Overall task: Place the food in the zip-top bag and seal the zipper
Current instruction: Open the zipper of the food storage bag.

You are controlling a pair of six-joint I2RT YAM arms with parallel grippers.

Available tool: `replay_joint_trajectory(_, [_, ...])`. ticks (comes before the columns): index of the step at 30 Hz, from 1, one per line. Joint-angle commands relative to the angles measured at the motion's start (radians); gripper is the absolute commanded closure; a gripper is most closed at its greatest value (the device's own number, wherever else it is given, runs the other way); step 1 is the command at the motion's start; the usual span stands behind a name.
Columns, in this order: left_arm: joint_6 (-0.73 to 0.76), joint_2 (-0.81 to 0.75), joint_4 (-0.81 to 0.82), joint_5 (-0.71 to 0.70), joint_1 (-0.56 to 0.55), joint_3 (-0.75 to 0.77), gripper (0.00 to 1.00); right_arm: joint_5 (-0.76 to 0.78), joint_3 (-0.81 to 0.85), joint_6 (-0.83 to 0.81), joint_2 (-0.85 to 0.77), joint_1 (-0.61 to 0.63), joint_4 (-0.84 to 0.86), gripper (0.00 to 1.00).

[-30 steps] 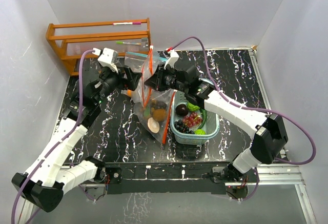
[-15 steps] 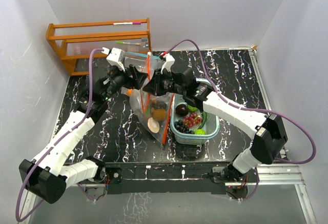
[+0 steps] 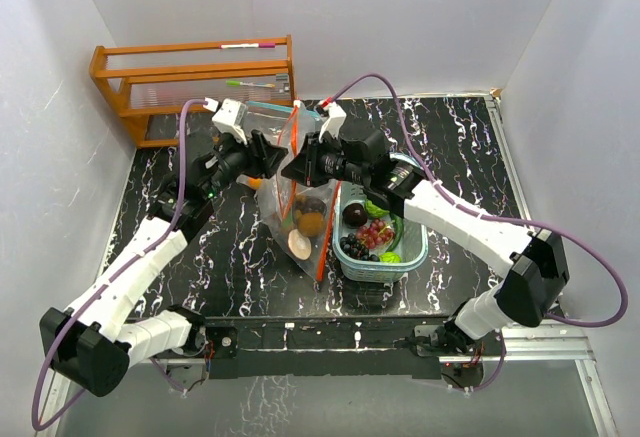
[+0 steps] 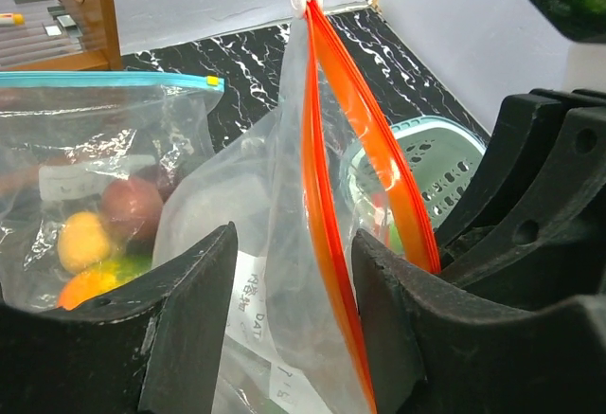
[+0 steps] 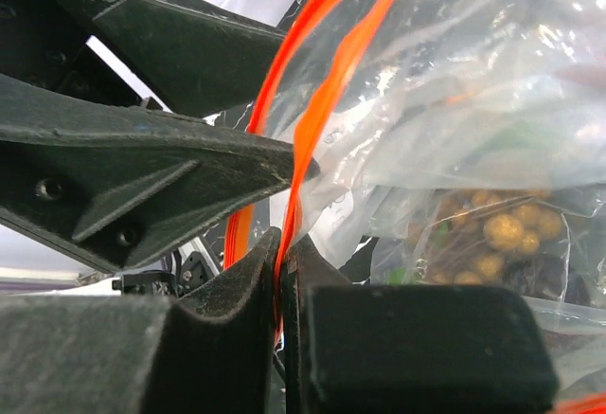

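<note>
R jaws: pinched shut on zipper (image 5: 322,101).
L jaws: open, straddling zipper, bag (image 4: 246,243) between.
Tip: close L squarely on both strips w/ R pulling taut.

The zip-top bag (image 3: 278,219) stands left of the basket (image 3: 375,273), food (image 3: 310,221) inside.

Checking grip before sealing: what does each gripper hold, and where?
Right gripper pinches the zip-top bag at its orange zipper strip; left gripper straddles the bag, open.
</note>
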Motion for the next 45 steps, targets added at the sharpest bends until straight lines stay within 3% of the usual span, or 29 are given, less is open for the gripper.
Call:
replay_joint_trajectory(1, [0.001, 0.002, 0.038, 0.023, -0.003, -0.017, 0.49, -0.024, 0.075, -0.027, -0.043, 0.002, 0.008, 0.92])
replay_joint_trajectory(6, [0.008, 0.021, 0.05, 0.019, -0.004, -0.021, 0.55, -0.037, 0.077, -0.032, -0.054, 0.002, -0.01, 0.92])
replay_joint_trajectory(7, [0.015, 0.025, 0.048, 0.019, -0.003, -0.019, 0.63, -0.037, 0.074, -0.032, -0.059, 0.002, -0.012, 0.92])
replay_joint_trajectory(10, [0.03, 0.034, 0.036, 0.017, -0.002, -0.016, 1.0, -0.029, 0.067, -0.036, -0.073, 0.002, -0.027, 0.92])
replay_joint_trajectory(21, [0.227, -0.074, -0.266, -0.217, -0.002, 0.097, 1.0, 0.195, 0.05, -0.104, -0.169, 0.001, -0.28, 0.92])
replay_joint_trajectory(28, [0.273, -0.147, -0.337, -0.371, -0.003, 0.15, 1.0, 0.315, 0.038, -0.108, -0.173, 0.001, -0.443, 0.92])
replay_joint_trajectory(40, [0.219, -0.199, -0.378, -0.291, -0.002, 0.196, 1.0, 0.561, 0.034, -0.052, -0.135, 0.001, -0.566, 0.91])
replay_joint_trajectory(43, [0.218, -0.214, -0.389, -0.298, -0.003, 0.182, 1.0, 0.497, 0.023, -0.088, -0.144, 0.001, -0.506, 0.84])
replay_joint_trajectory(45, [0.212, -0.218, -0.381, -0.291, -0.003, 0.164, 1.0, 0.313, 0.0, -0.151, -0.17, 0.001, -0.385, 0.67])
